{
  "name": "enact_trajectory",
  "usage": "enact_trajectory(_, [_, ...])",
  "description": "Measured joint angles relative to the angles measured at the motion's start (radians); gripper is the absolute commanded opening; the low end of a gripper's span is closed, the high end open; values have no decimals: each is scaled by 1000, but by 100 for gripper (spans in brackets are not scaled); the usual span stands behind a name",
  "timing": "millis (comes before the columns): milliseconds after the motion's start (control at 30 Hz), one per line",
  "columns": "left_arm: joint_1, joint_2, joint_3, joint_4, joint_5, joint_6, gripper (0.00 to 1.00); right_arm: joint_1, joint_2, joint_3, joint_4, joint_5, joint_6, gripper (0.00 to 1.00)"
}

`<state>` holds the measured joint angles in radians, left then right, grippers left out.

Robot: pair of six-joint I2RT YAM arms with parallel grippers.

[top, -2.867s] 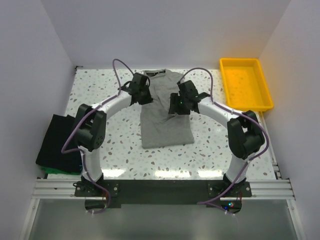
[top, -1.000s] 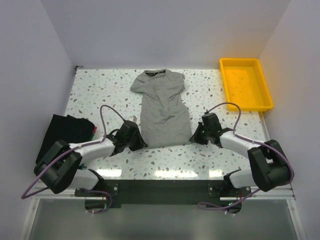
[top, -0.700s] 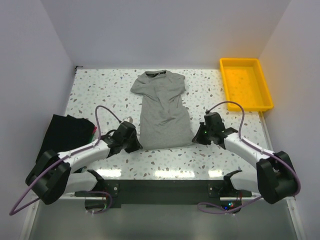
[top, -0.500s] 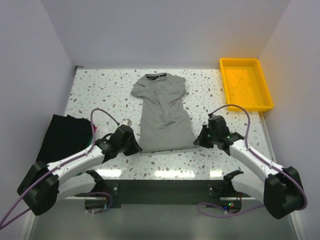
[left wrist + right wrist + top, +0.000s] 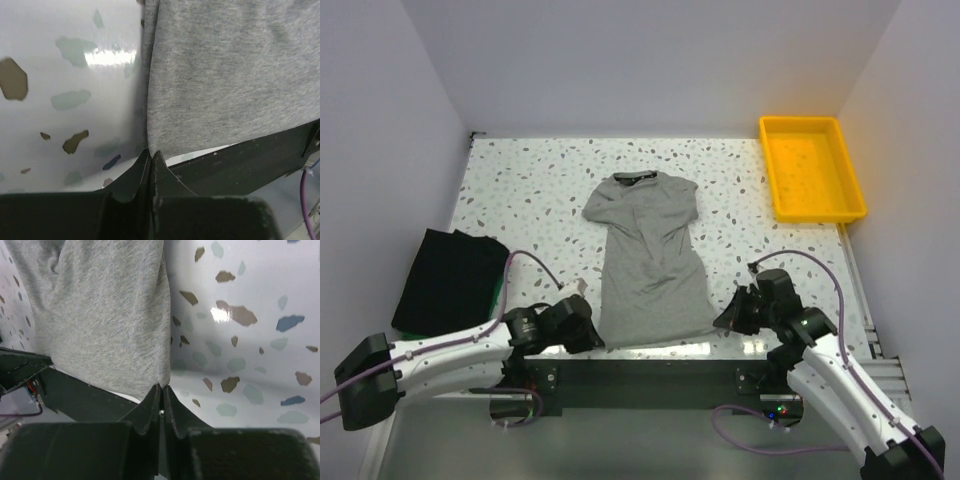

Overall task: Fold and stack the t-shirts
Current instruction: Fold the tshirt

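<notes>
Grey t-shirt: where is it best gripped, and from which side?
By its two near hem corners, each from the outer side, low over the table. The grey t-shirt lies flat, collar far, so those thin corners are free edges; the left hand and right hand are shut on them.

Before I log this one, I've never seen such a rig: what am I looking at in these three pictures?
Two robot arms are bolted at the near edge of a speckled table. The wide picture looks down from above and behind them; the other two come from cameras on each wrist. A grey t-shirt lies mid-table, collar away from the arms. The left gripper and right gripper are each shut on a bottom corner of it. A folded black shirt sits at the left, a yellow tray at the far right.
</notes>
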<state>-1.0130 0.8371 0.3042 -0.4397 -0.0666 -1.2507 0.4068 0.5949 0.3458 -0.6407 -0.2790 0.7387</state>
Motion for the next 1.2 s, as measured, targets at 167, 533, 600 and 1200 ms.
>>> enact_trajectory(167, [-106,26,4,-22,-21,-93,50,0,-76,5,-113,-7,5,46])
enact_trajectory(533, [182,18,326,-164,-148,68,62,1,321,436,48,71,-114,54])
enact_trajectory(600, [362,93,395,-108,-105,153,59,1,500,570,125,86,-151,49])
enact_trajectory(1200, [731,973,1032,138,153,443,53,43,1509,1373,165,345,-410,61])
